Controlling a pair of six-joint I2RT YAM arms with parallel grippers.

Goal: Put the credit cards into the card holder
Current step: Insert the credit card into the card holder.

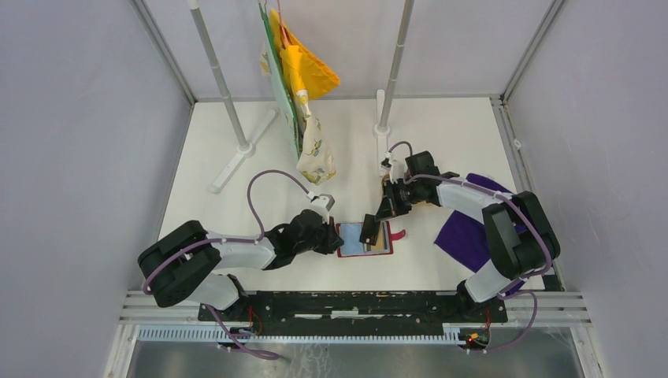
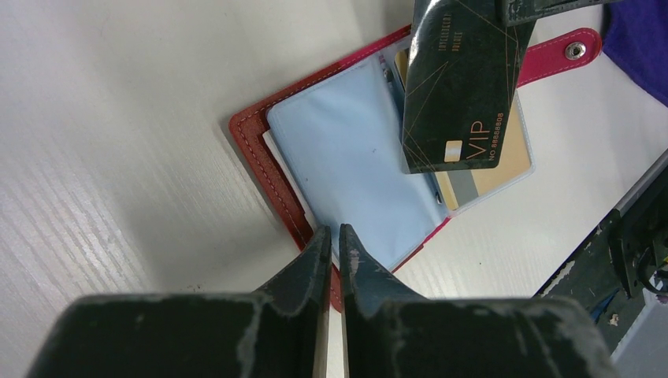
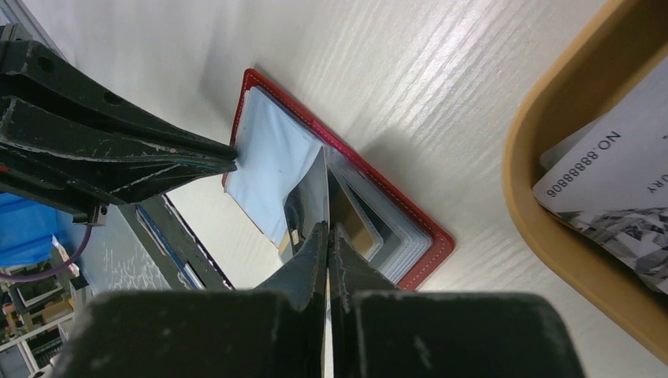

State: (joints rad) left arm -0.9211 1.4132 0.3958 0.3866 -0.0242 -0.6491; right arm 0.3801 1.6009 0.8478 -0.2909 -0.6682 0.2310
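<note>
The open card holder is pinched at its edge by the left gripper — a black card is clamped in the right gripper, tilted just above it.

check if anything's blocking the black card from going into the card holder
Nothing visible does. The black card in the right gripper hangs directly over the open card holder; the left gripper only pinches its edge. A gold card already fills one sleeve.

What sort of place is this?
Likely a robotics lab test cell: a left arm and right arm bolted to a rail, a white table boxed in by grey walls, and props like a card holder and hanging cloths.
</note>
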